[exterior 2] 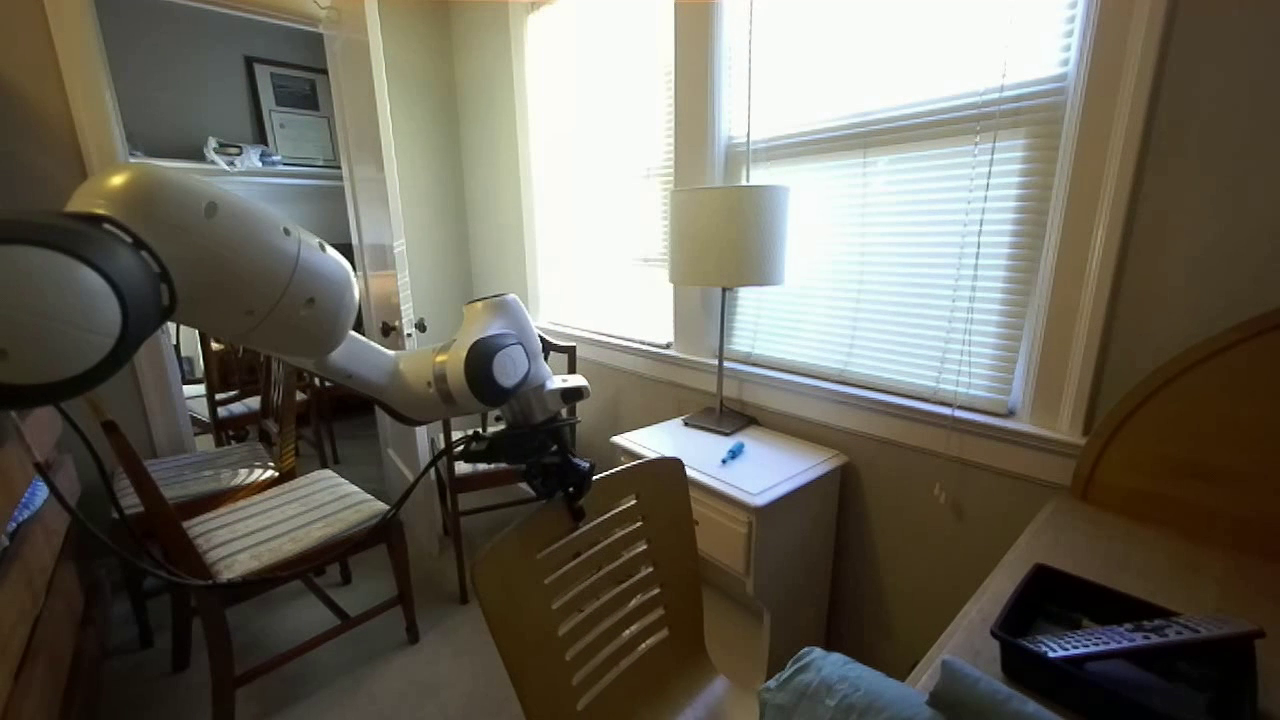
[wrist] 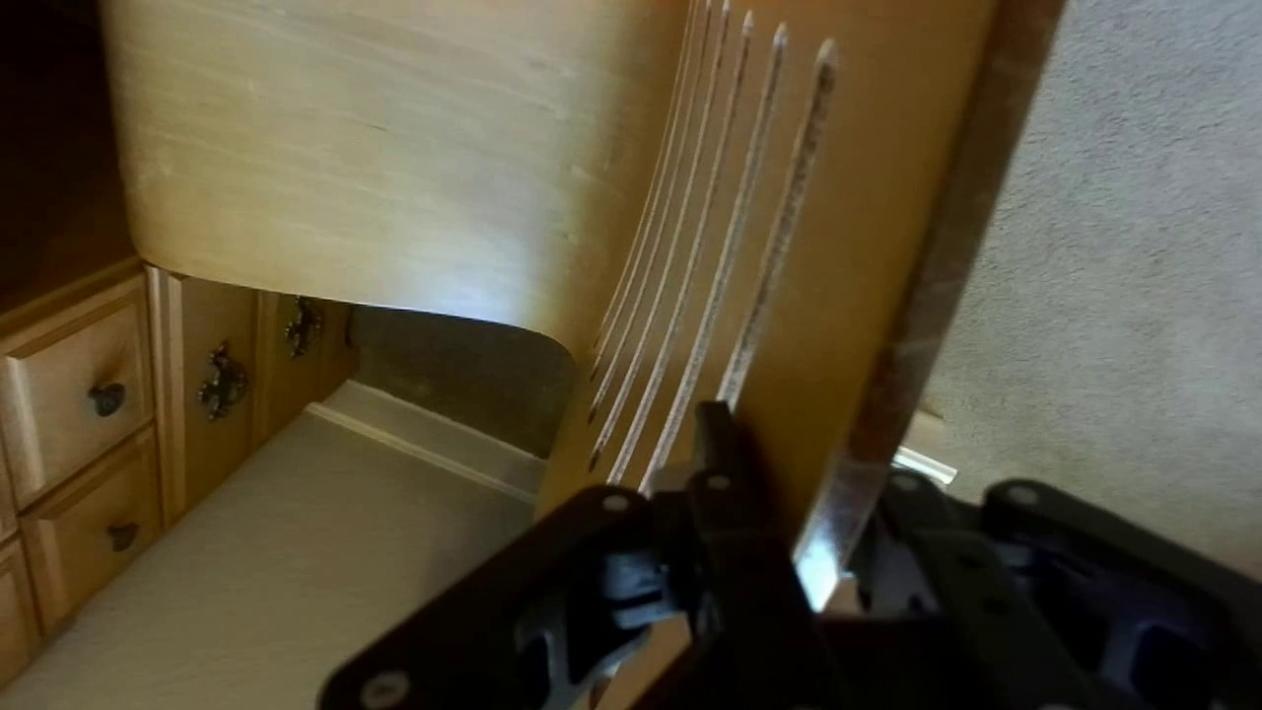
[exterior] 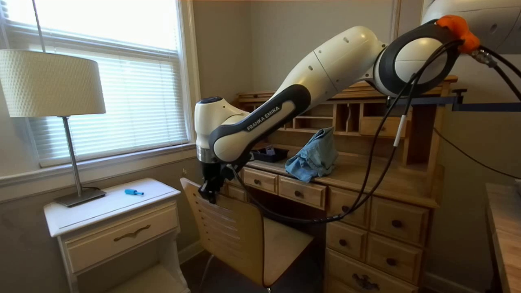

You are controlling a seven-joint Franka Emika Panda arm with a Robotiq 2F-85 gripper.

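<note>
A window (exterior: 138,97) upper left in an exterior view; my claw (wrist: 808,473) pinches the chair back (wrist: 882,217) by its top edge, good hold: stiff, probably slick.

arm (exterior: 309,69): stretched out, slanting downward to the chair back (exterior: 248,228) | wrist (exterior: 204,138): bent so that it points down, just above the chair back's top edge | gripper (wrist: 808,449): clamped on the chair back at that edge | fingers (wrist: 732,513): astride it, one along each face of the chair back
</note>
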